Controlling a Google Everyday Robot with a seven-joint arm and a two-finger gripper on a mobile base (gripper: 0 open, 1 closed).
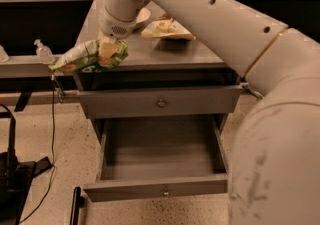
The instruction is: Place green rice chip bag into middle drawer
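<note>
hand point(109, 51) clamped on crinkly light-green rice chip bag point(75, 60) | bag sat at grey worktop point(170, 55) front-left corner, overhanging its edge | wide grey knobbed middle drawer point(160, 156) stood open below, apart from bag

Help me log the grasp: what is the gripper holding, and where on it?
The gripper, over the cabinet's front left corner, holds the green rice chip bag by its cabinet-side end.

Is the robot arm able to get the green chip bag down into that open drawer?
Probably yes. The end effector, at the cabinet's left front corner, grips the green rice chip bag. The middle drawer below is pulled out, nothing shows inside it, and the upper drawer leaves it uncovered.
</note>
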